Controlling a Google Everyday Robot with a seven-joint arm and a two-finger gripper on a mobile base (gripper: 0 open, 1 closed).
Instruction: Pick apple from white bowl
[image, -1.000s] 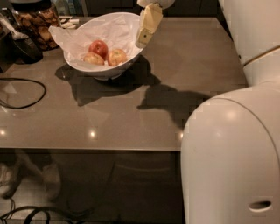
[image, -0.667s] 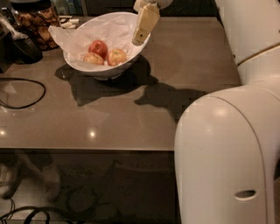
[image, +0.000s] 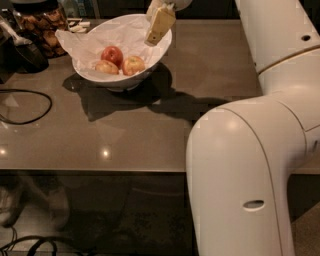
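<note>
Grey-brown and glossy, the surface (image: 215, 95) fills the middle of the view, and the white bowl (image: 120, 81) stands on its far left part. The robot's bulky white arm (image: 240, 175) rises in front of and to the right of the bowl, then bends back over the surface toward it. The bowl is deep and flaring, lined with crumpled white paper (image: 85, 42) that spills past its left rim. A glass jar (image: 42, 22) of brown snacks stands behind and to the left of the bowl, and a black cable (image: 27, 107) loops on the surface in front of and left of it. The cream-coloured end effector (image: 160, 22) hangs above the bowl's right rim, tilted down toward the inside, touching no fruit; I cannot tell whether it is wide or narrow. Three apples lie together at the bottom of the bowl. The apple (image: 133, 64), yellow-orange with red blush, lies rightmost, below and left of the end effector. A deep red apple (image: 112, 54) sits just behind it to the left, and a paler apple (image: 106, 67) lies leftmost.
</note>
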